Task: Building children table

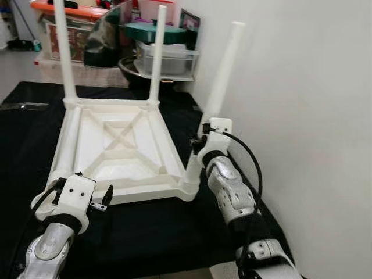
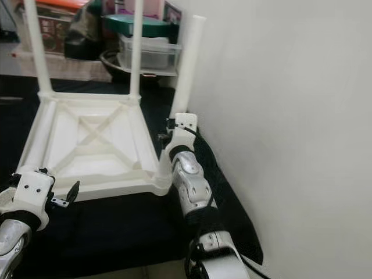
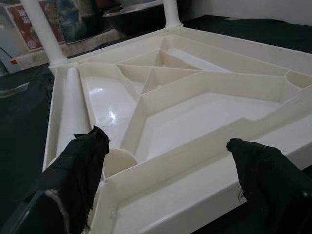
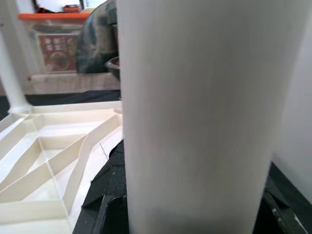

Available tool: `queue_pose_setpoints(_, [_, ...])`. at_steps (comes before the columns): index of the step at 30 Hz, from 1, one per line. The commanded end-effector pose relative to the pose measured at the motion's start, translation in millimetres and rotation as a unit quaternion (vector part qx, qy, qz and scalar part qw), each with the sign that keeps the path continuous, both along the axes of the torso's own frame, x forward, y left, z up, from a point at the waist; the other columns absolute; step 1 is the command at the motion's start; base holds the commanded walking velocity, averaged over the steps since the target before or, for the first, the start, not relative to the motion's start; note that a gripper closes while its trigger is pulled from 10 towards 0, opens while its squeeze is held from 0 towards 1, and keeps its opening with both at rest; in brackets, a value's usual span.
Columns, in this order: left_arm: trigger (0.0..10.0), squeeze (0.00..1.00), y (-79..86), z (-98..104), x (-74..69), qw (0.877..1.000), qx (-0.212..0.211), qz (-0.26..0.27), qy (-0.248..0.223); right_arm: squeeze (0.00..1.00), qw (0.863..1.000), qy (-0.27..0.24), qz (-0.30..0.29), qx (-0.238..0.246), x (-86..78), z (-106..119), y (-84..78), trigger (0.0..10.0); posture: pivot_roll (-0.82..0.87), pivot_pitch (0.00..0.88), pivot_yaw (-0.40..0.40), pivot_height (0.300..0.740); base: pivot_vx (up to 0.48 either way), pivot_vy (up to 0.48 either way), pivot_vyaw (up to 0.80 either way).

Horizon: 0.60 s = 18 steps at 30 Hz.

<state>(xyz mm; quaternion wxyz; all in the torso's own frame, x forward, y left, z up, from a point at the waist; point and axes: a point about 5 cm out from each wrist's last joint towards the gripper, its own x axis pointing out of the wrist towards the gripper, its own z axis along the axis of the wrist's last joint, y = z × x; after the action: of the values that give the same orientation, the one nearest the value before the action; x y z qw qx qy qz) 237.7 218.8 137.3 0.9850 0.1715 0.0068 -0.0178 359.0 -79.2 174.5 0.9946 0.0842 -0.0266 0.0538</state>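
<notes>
Currently upturned white plastic table (image 1: 116,145) on black-draped tabletop (image 1: 145,232), probably light, stiff, slick; right end effector (image 1: 200,145) clamped low on near-right leg (image 1: 220,81), left end effector (image 3: 165,161) agape at near rim, holding nothing.

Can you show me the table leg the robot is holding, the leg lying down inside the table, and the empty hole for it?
held leg (image 1: 221,75), left eye view, mid shaft.
lying leg (image 3: 73,109), left wrist view, mid shaft.
empty socket (image 3: 117,163), left wrist view, round wall.
</notes>
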Motion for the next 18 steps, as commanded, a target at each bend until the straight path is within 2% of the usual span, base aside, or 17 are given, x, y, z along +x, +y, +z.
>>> queue_pose_setpoints(1, [10.0,0.00,-2.9,-2,2.0,1.000,-0.003,-0.009,0.006,0.00,0.999,-0.026,-0.034,-0.009,-7.4,-5,-3.6,0.0,0.20,0.000,-0.149,0.740,0.000,0.000,0.00])
queue_pose_setpoints(5, [10.0,0.00,-2.5,-1,3.2,1.000,-0.002,-0.011,0.006,0.00,0.998,-0.060,-0.027,-0.003,-11.4,3,-4.0,0.0,0.19,0.000,-0.143,0.740,0.000,0.000,0.00])
queue_pose_setpoints(8, [10.0,0.00,-2.0,-1,3.5,1.000,-0.001,-0.011,0.006,0.00,0.997,-0.065,-0.030,0.002,-12.8,4,-7.2,0.0,0.19,0.000,-0.141,0.740,0.000,0.000,0.00])
queue_pose_setpoints(9, [10.0,0.00,-1.5,-1,3.7,1.000,-0.001,-0.010,0.005,0.00,0.997,-0.073,-0.025,0.014,-14.9,4,-10.1,1.1,0.19,0.000,-0.140,0.740,0.000,0.000,0.00])
queue_pose_setpoints(10, [10.0,0.00,-1.2,-2,4.0,1.000,0.000,-0.010,0.006,0.00,0.996,-0.080,-0.026,0.023,-16.9,5,-13.5,3.3,0.19,0.000,-0.138,0.740,0.000,0.000,0.00])
queue_pose_setpoints(11, [10.0,0.00,-1.2,-2,4.0,1.000,0.000,-0.010,0.006,0.00,0.996,-0.080,-0.026,0.023,-16.9,5,-13.5,3.3,0.19,0.000,-0.138,0.740,0.000,0.000,0.00])
queue_pose_setpoints(12, [10.0,0.00,-1.2,-2,4.3,1.000,0.000,-0.010,0.007,0.00,0.995,-0.086,-0.025,0.035,-18.4,5,-15.8,4.3,0.19,0.000,-0.138,0.740,0.000,0.000,0.00])
queue_pose_setpoints(15, [10.0,0.00,-1.9,-3,4.5,1.000,0.000,-0.011,0.007,0.00,0.995,-0.091,-0.016,0.043,-19.9,6,-15.9,4.6,0.19,0.000,-0.136,0.740,0.000,0.000,0.00])
queue_pose_setpoints(16, [10.0,0.00,-2.3,-3,4.8,1.000,0.000,-0.012,0.007,0.00,0.994,-0.093,-0.004,0.051,-20.6,6,-14.7,6.2,0.19,0.000,-0.135,0.740,0.000,0.000,0.00])
queue_pose_setpoints(18, [10.0,0.00,-2.3,-3,4.8,1.000,0.000,-0.012,0.007,0.00,0.994,-0.093,-0.004,0.051,-20.6,6,-14.7,6.2,0.19,0.000,-0.135,0.740,0.000,0.000,0.00])
